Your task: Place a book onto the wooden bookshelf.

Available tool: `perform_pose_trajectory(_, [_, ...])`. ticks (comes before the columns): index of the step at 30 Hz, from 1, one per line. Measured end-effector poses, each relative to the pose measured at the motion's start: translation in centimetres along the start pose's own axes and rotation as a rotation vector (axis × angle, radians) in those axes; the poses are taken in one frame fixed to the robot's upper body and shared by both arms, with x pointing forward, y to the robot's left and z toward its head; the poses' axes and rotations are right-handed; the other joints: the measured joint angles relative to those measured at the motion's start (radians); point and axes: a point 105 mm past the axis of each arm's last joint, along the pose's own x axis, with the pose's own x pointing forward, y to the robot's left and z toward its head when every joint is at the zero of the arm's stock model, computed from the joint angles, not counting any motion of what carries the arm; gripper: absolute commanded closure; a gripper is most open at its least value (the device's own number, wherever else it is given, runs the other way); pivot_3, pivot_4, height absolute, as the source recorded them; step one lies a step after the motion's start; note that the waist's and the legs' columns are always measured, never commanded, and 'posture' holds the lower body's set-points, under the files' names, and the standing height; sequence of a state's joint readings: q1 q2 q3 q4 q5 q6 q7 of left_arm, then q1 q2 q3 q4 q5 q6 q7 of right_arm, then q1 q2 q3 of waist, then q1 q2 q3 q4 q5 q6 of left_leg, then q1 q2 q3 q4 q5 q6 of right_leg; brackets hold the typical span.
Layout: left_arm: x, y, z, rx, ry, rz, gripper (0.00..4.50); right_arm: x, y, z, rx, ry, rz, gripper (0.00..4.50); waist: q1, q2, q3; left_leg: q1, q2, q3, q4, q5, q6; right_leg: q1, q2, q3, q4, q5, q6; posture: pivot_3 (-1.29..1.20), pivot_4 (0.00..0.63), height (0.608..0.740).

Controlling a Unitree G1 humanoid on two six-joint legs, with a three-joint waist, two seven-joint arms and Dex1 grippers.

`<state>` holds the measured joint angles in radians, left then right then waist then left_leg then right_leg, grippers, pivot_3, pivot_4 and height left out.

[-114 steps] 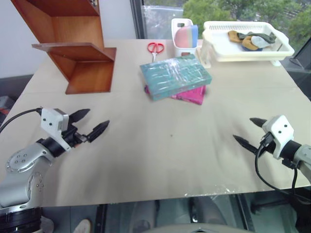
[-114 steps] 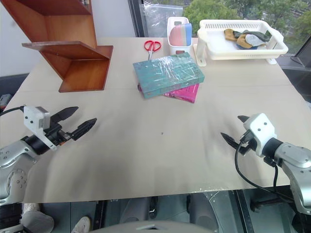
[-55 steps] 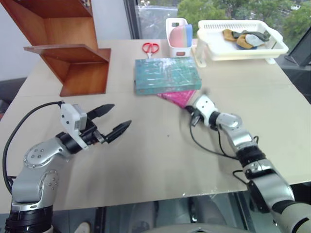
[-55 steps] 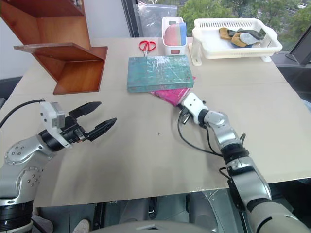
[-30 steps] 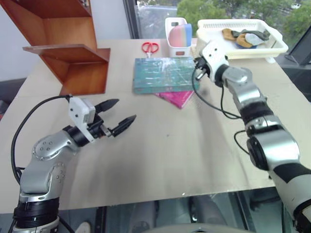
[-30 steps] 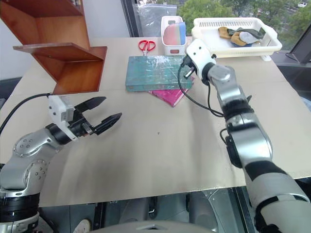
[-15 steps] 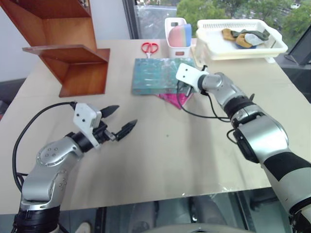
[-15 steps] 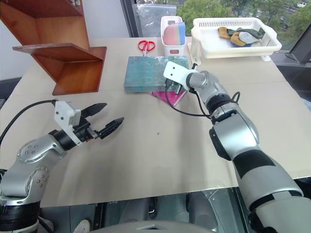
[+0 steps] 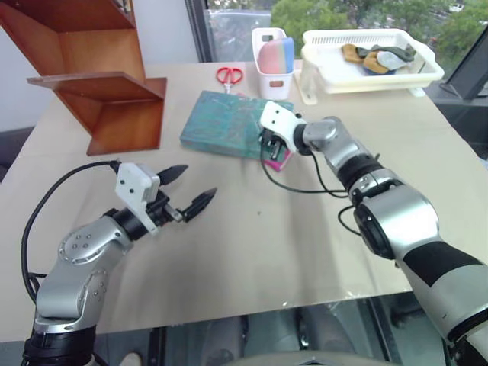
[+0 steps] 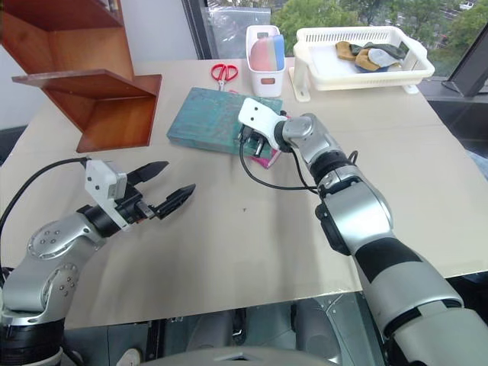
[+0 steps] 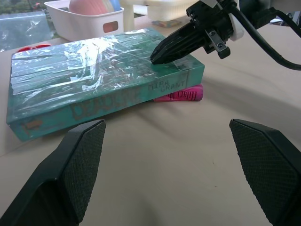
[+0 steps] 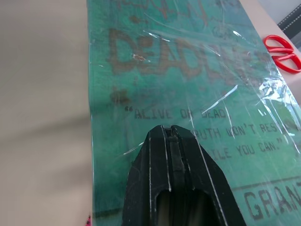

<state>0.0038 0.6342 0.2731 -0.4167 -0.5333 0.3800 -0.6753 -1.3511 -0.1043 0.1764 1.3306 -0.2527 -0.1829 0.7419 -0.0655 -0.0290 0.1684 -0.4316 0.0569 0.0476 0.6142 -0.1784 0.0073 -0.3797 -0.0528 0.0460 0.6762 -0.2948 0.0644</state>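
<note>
The book (image 9: 227, 124) lies flat on the surface (image 9: 305, 229), partly over a pink book (image 9: 276, 158), with the bookshelf (image 9: 99, 84) well apart at the far left. The right gripper (image 11: 162, 51), fingers pressed together and holding nothing, rests its tip on the book's cover near one corner. The left gripper (image 9: 192, 189) hovers near the surface with fingers spread, short of the book.

Book (image 9: 225, 124) on pink book (image 9: 276, 158) — bookshelf (image 9: 99, 84) left
</note>
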Motion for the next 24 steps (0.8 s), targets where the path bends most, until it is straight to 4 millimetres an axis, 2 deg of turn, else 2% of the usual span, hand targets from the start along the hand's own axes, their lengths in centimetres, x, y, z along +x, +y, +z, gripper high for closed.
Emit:
perform_pose_trajectory(4, [0.3,0.0,-0.7,-0.093,0.003,0.016,0.00,-1.4,-2.1,-0.6,-0.005,0.003,-0.093,4.46,0.006,0.001,0.001,0.000,0.000,0.000,0.000,0.000,0.000,0.000,0.000,0.000,0.000,0.000,0.000,0.00,0.150,0.740])
perform_pose_trajectory(6, [1.3,0.0,-1.4,-0.272,0.000,0.047,0.00,-2.8,-4.0,-0.7,-0.024,-0.011,-0.176,4.46,0.013,0.001,0.001,0.000,0.000,-0.001,0.001,0.000,0.000,0.000,-0.001,0.000,0.000,0.000,0.000,0.00,0.150,0.740])
perform_pose_trajectory(8, [2.5,-0.4,-1.9,-0.426,-0.008,0.073,0.00,-3.9,-5.1,-0.1,0.000,-0.090,-0.219,4.46,0.016,0.001,0.002,-0.001,0.000,-0.002,0.001,0.000,0.000,0.000,0.000,0.000,0.000,0.000,0.000,0.00,0.150,0.740])
perform_pose_trajectory(10, [3.9,-1.0,-1.8,-0.548,-0.040,0.082,0.00,-4.8,-5.1,1.0,0.027,-0.211,-0.203,4.46,0.020,0.000,0.002,-0.001,0.000,-0.002,0.002,0.000,0.000,0.000,0.000,0.000,0.000,0.000,0.001,0.00,0.150,0.740])
perform_pose_trajectory(13, [5.5,-1.3,-1.5,-0.666,-0.078,0.094,0.00,-6.7,-4.1,1.9,0.006,-0.354,-0.154,3.65,0.027,0.000,0.002,-0.002,0.000,-0.004,0.002,0.000,0.000,0.001,0.001,-0.002,0.000,0.000,0.001,0.00,0.150,0.740])
perform_pose_trajectory(14, [6.6,-1.3,-1.5,-0.756,-0.105,0.109,0.00,-9.3,-2.2,1.4,-0.010,-0.417,-0.117,3.01,0.049,0.000,0.001,-0.004,0.000,-0.006,0.002,0.000,0.000,0.002,0.000,-0.005,-0.002,0.000,0.001,0.00,0.150,0.740])
perform_pose_trajectory(15, [6.8,-1.1,-1.7,-0.778,-0.106,0.124,0.00,-9.9,-1.1,0.7,0.014,-0.421,-0.088,2.56,0.049,0.000,0.001,-0.004,0.000,-0.006,0.003,0.000,0.000,0.002,0.000,-0.004,-0.003,0.000,0.001,0.00,0.150,0.740])
perform_pose_trajectory(16, [7.4,-1.0,-1.8,-0.818,-0.110,0.129,0.00,-11.6,0.4,-0.1,0.040,-0.417,-0.071,2.22,0.060,0.001,0.001,-0.006,0.000,-0.008,0.003,0.000,0.000,0.002,-0.001,-0.006,-0.004,0.000,0.001,0.00,0.150,0.740])
perform_pose_trajectory(18, [8.4,-0.3,-2.5,-0.889,-0.110,0.164,0.00,-14.9,5.1,-2.5,0.133,-0.342,-0.009,1.18,0.082,0.001,0.001,-0.008,-0.001,-0.009,0.004,0.000,0.001,0.002,-0.002,-0.007,-0.006,0.000,0.002,0.00,0.150,0.740])
perform_pose_trajectory(19, [8.5,0.4,-3.0,-0.920,-0.106,0.198,0.00,-15.8,7.0,-3.2,0.185,-0.303,0.023,0.72,0.077,0.002,0.001,-0.008,-0.003,-0.008,0.004,0.000,0.001,0.001,-0.002,-0.006,-0.006,0.000,0.002,0.00,0.150,0.740])
perform_pose_trajectory(20, [9.0,0.8,-3.4,-0.954,-0.102,0.211,0.00,-16.9,8.0,-3.3,0.209,-0.278,0.015,0.33,0.068,0.002,0.002,-0.008,-0.002,-0.009,0.005,0.000,0.001,0.000,-0.001,-0.004,-0.005,0.000,0.002,0.00,0.150,0.740])
perform_pose_trajectory(21, [9.7,0.8,-3.4,-0.988,-0.108,0.202,0.00,-18.0,8.5,-2.8,0.207,-0.271,-0.010,0.04,0.062,0.002,0.002,-0.006,-0.003,-0.008,0.005,0.000,0.001,0.001,-0.001,-0.004,-0.004,0.000,0.003,0.00,0.150,0.740])
perform_pose_trajectory(24, [12.0,0.5,-3.0,-1.069,-0.117,0.153,0.00,-19.6,9.8,-1.2,0.182,-0.265,-0.061,0.04,0.054,0.001,0.001,-0.002,-0.003,-0.012,0.007,0.001,0.000,0.005,0.004,-0.004,-0.003,0.000,0.002,0.00,0.150,0.740])
